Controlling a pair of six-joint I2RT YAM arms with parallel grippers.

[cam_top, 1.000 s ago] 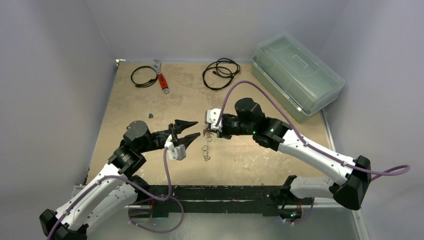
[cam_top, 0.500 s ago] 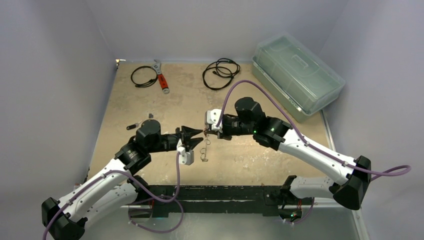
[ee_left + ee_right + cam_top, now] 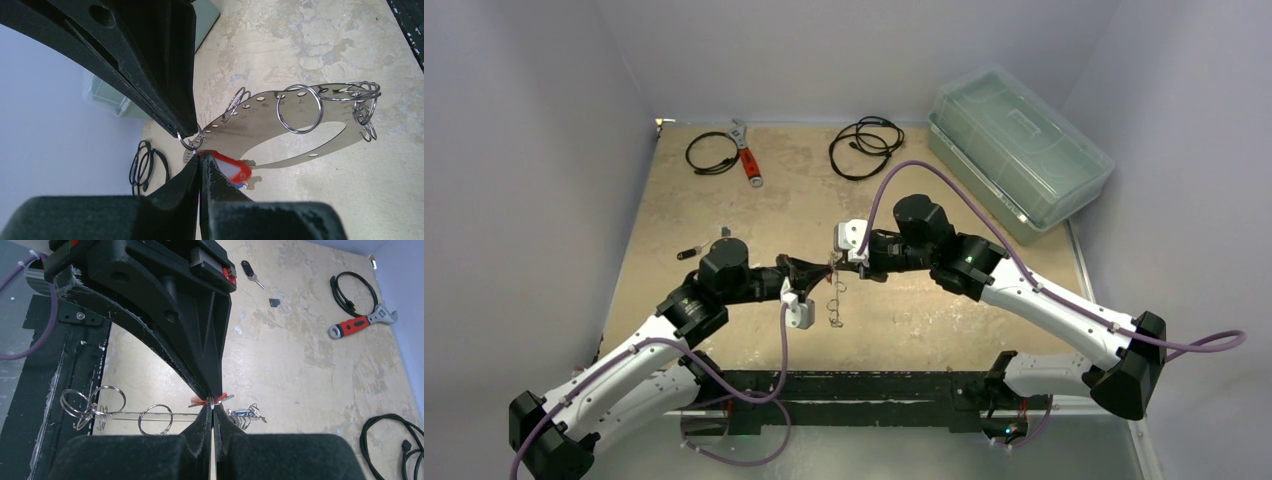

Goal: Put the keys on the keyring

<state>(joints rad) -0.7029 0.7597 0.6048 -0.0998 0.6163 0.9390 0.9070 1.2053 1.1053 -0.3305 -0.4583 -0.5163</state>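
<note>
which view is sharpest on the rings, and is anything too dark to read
Left wrist: the keyring rings are sharp, but the red key is blurred and the left arm's fingers are featureless black. Right wrist: wrench crisp, right arm's fingers dark. Top external: even light, rings too small to resolve.

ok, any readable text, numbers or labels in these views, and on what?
Nothing reads clearly.
Flat curved grey metal plate with holes and split rings: faint marks beside the holes, too small to read.
Red plastic key tag in the left gripper: window insert looks blank.
Red-handled wrench: no legible marking.
Clear plastic lidded box: no label visible.
</note>
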